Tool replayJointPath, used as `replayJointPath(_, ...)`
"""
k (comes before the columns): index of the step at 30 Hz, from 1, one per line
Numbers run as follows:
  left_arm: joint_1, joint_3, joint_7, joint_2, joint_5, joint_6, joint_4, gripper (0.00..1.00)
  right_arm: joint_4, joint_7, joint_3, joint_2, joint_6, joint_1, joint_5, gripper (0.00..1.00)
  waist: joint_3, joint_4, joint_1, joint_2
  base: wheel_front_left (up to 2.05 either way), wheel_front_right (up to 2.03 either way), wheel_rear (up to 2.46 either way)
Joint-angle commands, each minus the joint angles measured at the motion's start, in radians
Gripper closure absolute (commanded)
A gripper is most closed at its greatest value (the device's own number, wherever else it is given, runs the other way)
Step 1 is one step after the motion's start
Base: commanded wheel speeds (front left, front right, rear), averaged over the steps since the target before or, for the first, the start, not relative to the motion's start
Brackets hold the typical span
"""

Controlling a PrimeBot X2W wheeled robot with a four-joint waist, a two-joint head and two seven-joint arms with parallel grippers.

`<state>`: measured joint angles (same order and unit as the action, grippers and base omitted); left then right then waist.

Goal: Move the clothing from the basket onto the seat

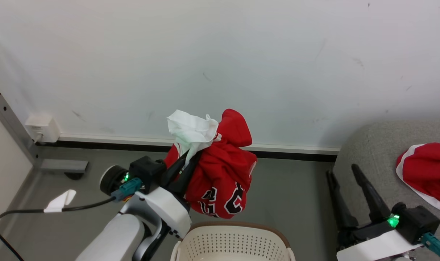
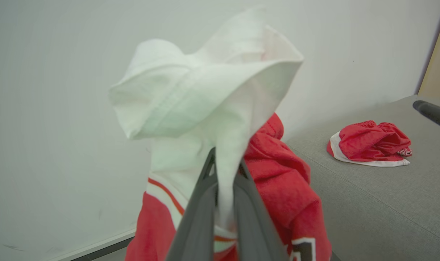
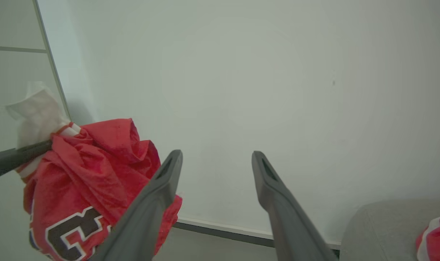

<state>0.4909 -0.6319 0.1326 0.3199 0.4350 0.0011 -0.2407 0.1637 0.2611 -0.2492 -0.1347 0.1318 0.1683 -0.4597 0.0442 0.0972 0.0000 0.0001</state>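
While a bunched red jersey [image 1: 223, 170] with black numerals hangs clear of the basket [image 1: 234, 242], pinched by its white trim in the closed left jaws, a second red-and-white garment [image 1: 428, 170] lies on the grey seat [image 1: 372, 145]. The right jaws stand wide open and empty at the seat's left edge.

Bare indoor room: white wall [image 1: 241, 54], grey floor [image 1: 289, 188], sofa [image 1: 372, 145]
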Motion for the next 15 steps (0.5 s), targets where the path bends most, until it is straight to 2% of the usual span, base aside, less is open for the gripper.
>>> replayJointPath(1,0.002,0.000,-0.002,-0.001,0.009,0.003,0.008,1.00,0.001,0.003,-0.011,-0.014,-0.002,0.010,-0.007,0.00,-0.001,0.001,0.0000,-0.0001,0.00,0.00,0.00)
replayJointPath(10,0.020,-0.024,0.000,-0.026,0.011,-0.005,0.013,1.00,0.061,0.003,-0.249,0.008,-0.002,0.067,-0.035,0.00,-0.012,0.006,0.0000,-0.0001,0.00,0.00,0.00)
replayJointPath(15,0.023,-0.059,0.005,-0.053,0.000,-0.018,0.013,1.00,0.136,0.003,-0.316,0.021,-0.002,0.116,-0.058,0.00,-0.014,0.025,0.0000,-0.0001,0.00,0.00,0.00)
